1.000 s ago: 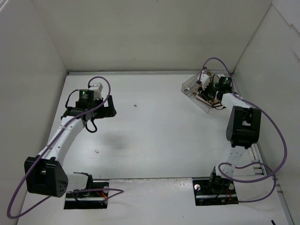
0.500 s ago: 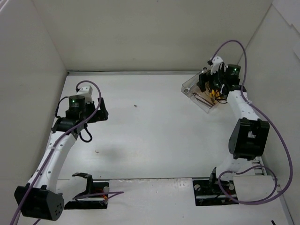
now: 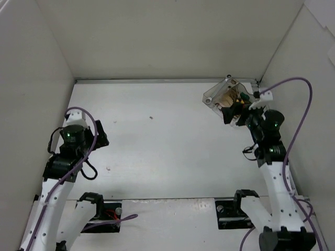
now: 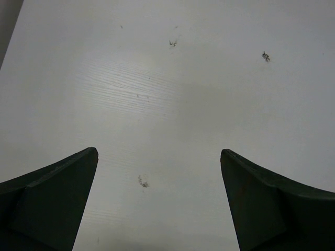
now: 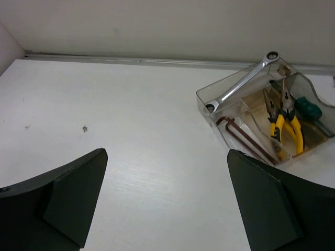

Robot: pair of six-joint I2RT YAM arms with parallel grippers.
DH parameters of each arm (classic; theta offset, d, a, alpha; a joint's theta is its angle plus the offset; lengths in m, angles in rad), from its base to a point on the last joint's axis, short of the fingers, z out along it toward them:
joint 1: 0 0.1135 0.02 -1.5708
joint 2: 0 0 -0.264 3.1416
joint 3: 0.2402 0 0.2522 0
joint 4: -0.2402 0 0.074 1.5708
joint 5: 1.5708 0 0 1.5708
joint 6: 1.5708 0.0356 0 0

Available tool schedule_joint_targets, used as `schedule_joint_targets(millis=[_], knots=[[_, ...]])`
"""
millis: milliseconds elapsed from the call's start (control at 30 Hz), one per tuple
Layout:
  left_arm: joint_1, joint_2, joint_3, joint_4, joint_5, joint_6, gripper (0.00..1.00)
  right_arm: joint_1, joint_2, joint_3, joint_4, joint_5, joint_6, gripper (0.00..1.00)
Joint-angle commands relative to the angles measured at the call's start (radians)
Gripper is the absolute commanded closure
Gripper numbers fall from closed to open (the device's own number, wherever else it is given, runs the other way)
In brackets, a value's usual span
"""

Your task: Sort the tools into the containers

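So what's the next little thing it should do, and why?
Probably draw the right gripper back to rest: its jaws stand open and empty, the pliers, hex keys, screwdriver and a wrench are at the box, and no tool lies loose on the table.

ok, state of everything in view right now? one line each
left pincer: open, empty.
right pincer: open, empty, short of the box.
clear box: upright, tools inside.
wrench: propped along the box's left rim, not flat inside.
yellow-handled pliers: lying in a middle compartment.
hex keys: lying in the compartment beside the pliers.
green-handled screwdriver: in the box's right side, partly hidden.
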Motion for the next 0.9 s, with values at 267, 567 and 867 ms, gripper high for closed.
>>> schedule_joint_targets(millis=[267, 567, 867], knots=[[-0.016, -0.141, -0.11, 0.041, 0.031, -0.002, 0.0, 0.012, -0.399, -0.188, -0.114, 0.157, 0.082, 0.02], [-0.016, -0.22, -0.147, 0.102, 0.007, 0.011, 0.0, 0.11, -0.457, -0.218, -0.162, 0.272, 0.102, 0.02], [-0.016, -0.221, -0.16, 0.119, -0.004, 0.015, 0.0, 0.203, -0.483, -0.235, -0.19, 0.326, 0.099, 0.02]])
